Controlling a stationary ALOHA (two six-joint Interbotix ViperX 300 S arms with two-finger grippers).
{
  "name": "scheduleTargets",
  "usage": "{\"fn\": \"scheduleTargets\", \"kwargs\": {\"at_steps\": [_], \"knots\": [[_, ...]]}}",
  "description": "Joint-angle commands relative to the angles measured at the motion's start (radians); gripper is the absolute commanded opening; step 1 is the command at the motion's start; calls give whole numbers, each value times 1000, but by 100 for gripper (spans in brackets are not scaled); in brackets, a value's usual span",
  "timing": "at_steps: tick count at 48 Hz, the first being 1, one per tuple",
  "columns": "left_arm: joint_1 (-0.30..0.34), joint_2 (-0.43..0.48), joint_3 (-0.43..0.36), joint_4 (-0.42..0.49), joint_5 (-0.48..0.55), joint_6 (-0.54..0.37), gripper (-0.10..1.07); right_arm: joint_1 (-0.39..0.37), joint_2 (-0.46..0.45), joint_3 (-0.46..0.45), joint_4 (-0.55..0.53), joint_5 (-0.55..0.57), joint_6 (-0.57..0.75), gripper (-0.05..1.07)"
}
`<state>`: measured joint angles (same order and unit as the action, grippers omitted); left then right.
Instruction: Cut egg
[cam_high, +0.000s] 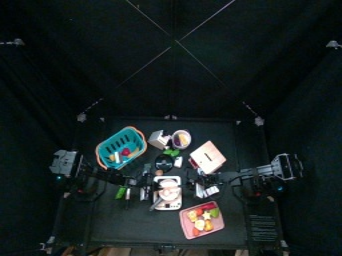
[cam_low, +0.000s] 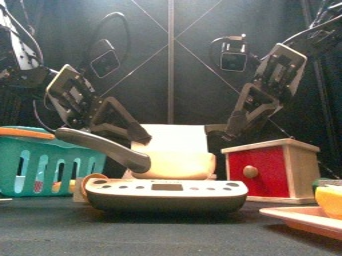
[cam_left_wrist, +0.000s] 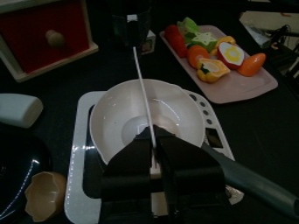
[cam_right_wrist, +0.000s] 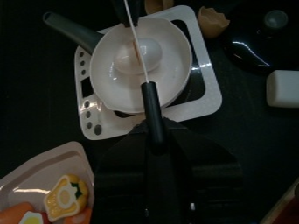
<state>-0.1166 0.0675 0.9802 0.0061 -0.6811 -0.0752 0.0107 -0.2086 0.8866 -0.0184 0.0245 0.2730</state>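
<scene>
A white bowl (cam_left_wrist: 122, 118) with a grey handle (cam_right_wrist: 68, 29) stands on a white toy induction cooker at the table's middle (cam_high: 167, 190). Its inside looks white, and I can make out a white egg in it. A knife (cam_right_wrist: 135, 44) lies level across the bowl. My right gripper (cam_right_wrist: 152, 144) is shut on its black handle. The thin blade (cam_left_wrist: 142, 87) runs into my left gripper (cam_left_wrist: 156, 144), whose jaws are shut on its tip. A halved egg (cam_left_wrist: 233, 55) lies on the pink tray (cam_left_wrist: 263, 92).
A red box with a knob (cam_low: 267, 165) stands to the right of the cooker and a teal basket (cam_low: 40, 160) to the left. A brown broken eggshell (cam_left_wrist: 47, 192) and a small white block (cam_left_wrist: 17, 109) lie near the cooker. The tray also holds cut vegetables.
</scene>
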Motion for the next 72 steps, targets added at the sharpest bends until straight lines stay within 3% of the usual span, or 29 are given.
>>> {"fn": "scheduleTargets", "kwargs": {"at_steps": [1,72], "knots": [[-18,2,-3,6,12,-2,39,-9,-11,-3,3,5,11,48],[-18,37,-5,-11,26,-2,39,9,20,-3,3,2,11,48]]}}
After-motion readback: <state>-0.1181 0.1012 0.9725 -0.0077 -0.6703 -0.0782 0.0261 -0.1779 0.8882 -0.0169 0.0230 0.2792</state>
